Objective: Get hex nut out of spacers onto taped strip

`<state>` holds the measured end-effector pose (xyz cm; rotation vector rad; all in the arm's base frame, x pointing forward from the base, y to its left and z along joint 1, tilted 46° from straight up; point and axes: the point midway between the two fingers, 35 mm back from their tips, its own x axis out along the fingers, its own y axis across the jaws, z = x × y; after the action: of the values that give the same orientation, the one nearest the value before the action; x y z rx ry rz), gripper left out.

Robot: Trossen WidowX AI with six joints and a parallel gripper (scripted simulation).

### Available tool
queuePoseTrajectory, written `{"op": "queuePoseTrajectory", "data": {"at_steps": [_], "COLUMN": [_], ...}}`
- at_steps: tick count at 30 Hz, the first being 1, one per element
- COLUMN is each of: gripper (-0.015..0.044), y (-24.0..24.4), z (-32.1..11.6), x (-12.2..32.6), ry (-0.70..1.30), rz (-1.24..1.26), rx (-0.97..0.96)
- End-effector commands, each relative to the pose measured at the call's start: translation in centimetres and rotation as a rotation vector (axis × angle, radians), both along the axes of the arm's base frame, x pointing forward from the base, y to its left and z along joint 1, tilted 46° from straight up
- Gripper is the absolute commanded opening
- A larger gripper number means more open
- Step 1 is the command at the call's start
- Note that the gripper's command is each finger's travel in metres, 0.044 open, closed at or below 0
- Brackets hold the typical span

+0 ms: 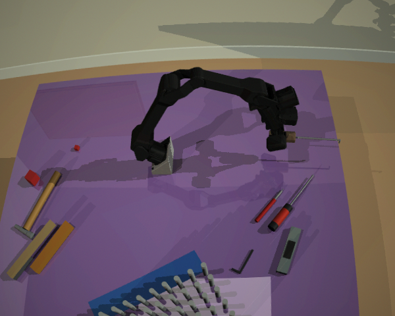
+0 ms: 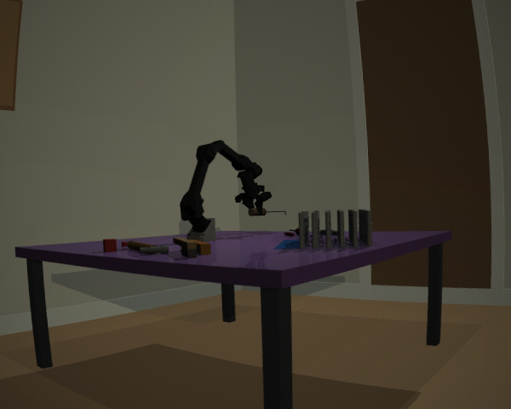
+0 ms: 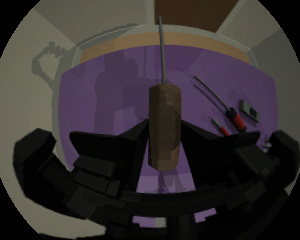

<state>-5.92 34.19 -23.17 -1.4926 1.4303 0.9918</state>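
Note:
My gripper is shut on the wooden handle of a hook tool. The hook tool is held level above the table, its thin metal shaft pointing away from the arm's base. Its small bent tip shows in the top view and hangs down in the exterior view. The metal spacers stand upright in rows, partly cut off at the bottom of the top view. The blue taped strip lies in front of them. I cannot make out the hex nut.
Right of the arm lie a thin red screwdriver, a larger red and black screwdriver, a grey box-like tool and a black hex key. At left are a hammer, two bars and two red cubes.

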Motion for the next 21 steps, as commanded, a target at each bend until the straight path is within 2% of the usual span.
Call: {"op": "queuePoseTrajectory", "data": {"at_steps": [1,8,15,21], "gripper": [0.0,0.0,0.0,0.0], "y": [2.4,4.7,5.0,5.7], "z": [2.5,6.1,6.6,9.6], "x": [-0.1,-0.1,0.0,3.7], "ry": [0.0,-0.001,-0.002,-0.036], "rz": [0.005,0.006,0.005,-0.037], "rx": [0.019,0.018,0.019,0.051]}}
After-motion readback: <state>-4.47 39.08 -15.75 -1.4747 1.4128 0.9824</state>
